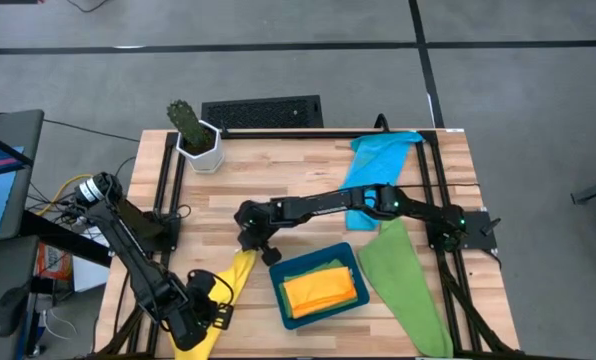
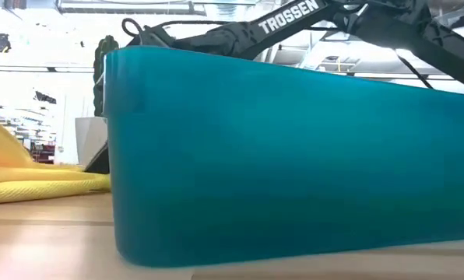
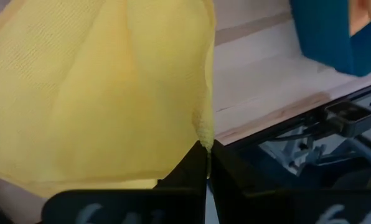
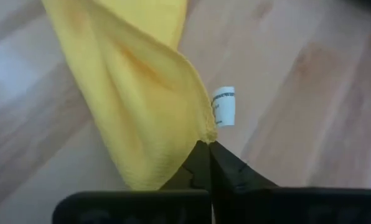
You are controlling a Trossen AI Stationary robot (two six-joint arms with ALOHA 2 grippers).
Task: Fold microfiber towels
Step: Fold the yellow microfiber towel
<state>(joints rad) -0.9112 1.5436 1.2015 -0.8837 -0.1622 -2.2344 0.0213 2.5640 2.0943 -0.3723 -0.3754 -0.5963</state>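
Yellow microfiber towel (image 1: 234, 280) stretched between both grippers at the tabletop's (image 1: 278, 180) near-left part.
A teal tray (image 1: 318, 287) holding a folded orange towel (image 1: 323, 290) sits just beside it and fills the low view; a potted cactus (image 1: 193, 130), blue towel (image 1: 378, 160) and green towel (image 1: 403, 275) lie around. Left gripper (image 3: 207, 155) pinches one corner at the near edge; right gripper (image 4: 205, 149) is clamped on another, where only its wrist view shows a white label (image 4: 223, 106).
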